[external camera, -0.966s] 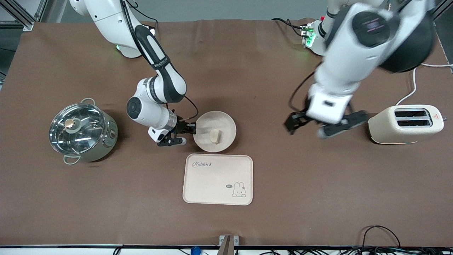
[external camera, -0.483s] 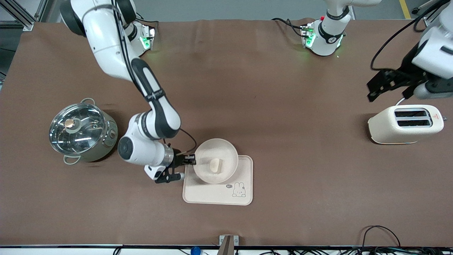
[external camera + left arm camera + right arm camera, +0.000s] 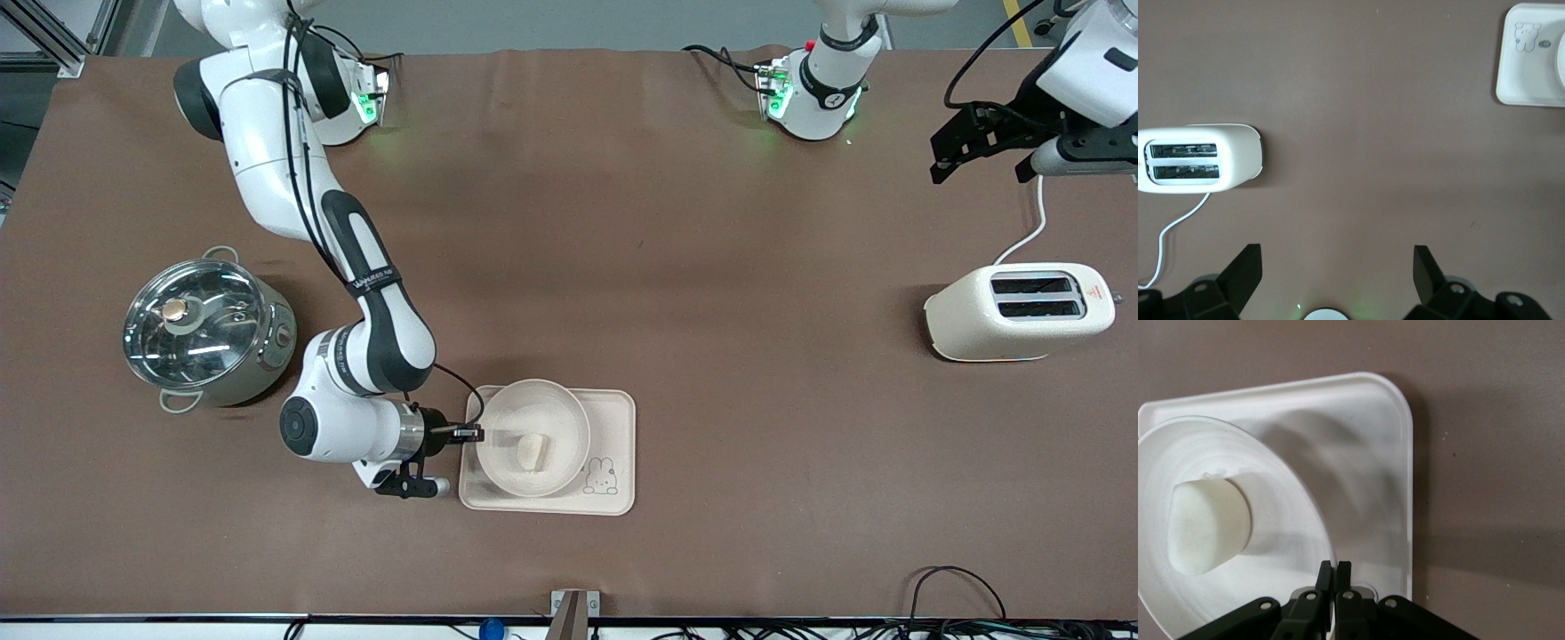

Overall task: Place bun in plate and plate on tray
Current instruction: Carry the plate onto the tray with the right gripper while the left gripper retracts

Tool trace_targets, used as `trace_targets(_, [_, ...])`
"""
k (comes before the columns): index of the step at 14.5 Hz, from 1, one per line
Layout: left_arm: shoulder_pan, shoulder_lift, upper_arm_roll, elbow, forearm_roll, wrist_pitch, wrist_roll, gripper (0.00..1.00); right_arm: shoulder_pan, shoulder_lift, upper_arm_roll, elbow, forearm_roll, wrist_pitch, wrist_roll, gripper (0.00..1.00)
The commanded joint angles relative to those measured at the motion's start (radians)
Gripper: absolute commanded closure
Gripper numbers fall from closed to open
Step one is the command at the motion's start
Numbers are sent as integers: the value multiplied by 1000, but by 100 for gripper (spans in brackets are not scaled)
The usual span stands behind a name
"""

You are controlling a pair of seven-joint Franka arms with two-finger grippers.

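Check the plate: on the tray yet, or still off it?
On or just over it. The plate overlaps the tray, bun inside; right hand pinches its rim. Cannot tell if it is resting.

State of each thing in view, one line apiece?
Pale cream blocky, round-topped bun: lying in the plate.
Round cream-white plate: over the tray, rim pinched.
Cream rectangular tray: flat on the table.
Right claw: shut on plate.
Left claw: open, waiting.
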Motion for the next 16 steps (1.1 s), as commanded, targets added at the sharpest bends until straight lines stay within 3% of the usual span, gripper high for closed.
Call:
trace_targets(1, [-1, -17, 6, -28, 22, 10, 18, 0, 6, 52, 9, 56, -12, 40, 58, 100])
trace_targets(6, [0, 6, 6, -28, 39, 37, 17, 0, 13, 59, 9, 63, -13, 49, 84, 99])
trace_targets(7, [0, 9, 7, -26, 37, 46, 17, 0, 21, 56, 11, 63, -13, 51, 133, 80])
trace_targets(8, [0, 16, 6, -25, 39, 49, 17, 0, 24, 51, 12, 62, -12, 51, 169, 52])
trace_targets(9, [2, 18, 7, -25, 37, 55, 17, 0, 29, 30, 12, 51, -15, 40, 179, 49])
trace_targets(11, [2, 23, 7, -25, 37, 64, 18, 0, 32, -18, 11, 15, -18, 0, 179, 0])
trace_targets(16, [2, 36, 7, -13, 34, 89, 18, 0, -39, -140, -7, -18, -29, -228, 174, 0])
